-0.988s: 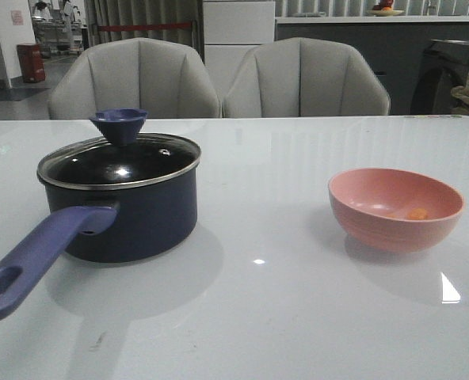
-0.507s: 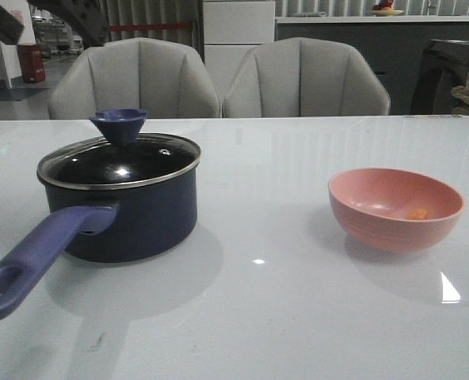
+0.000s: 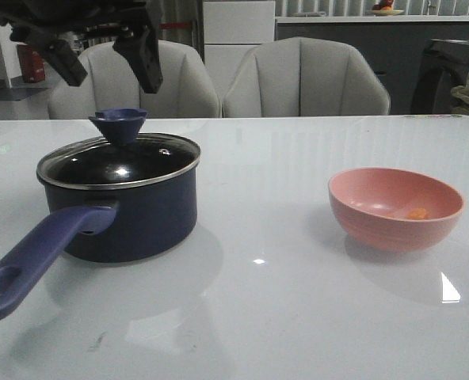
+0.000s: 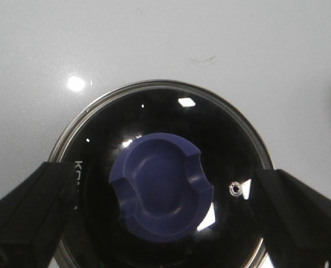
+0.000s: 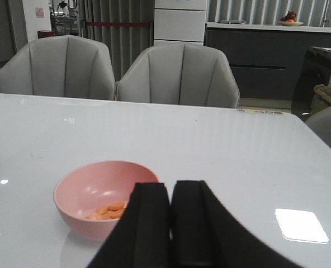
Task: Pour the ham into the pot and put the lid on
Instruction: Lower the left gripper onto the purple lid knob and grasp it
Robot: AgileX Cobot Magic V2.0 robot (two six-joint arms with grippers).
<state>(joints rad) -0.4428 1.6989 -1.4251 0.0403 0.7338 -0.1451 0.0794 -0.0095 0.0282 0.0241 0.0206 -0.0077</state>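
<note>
Now dropped in above the glossy glass lid (image 3: 120, 161), left gripper (image 3: 108, 59) spread wide and empty, lid seated on navy pot (image 3: 131, 218), ham (image 3: 417, 213) in smooth pink bowl (image 3: 395, 207), right gripper (image 5: 171, 226) closed, empty.

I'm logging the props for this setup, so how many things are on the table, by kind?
Pots: 1, the pot
Lids: 1, the lid sitting on the pot
Bowls: 1, the pink bowl
Ham: several small orange pieces in the bowl; exact number hard to tell
Total: 3 items of kitchenware, plus the ham
</note>
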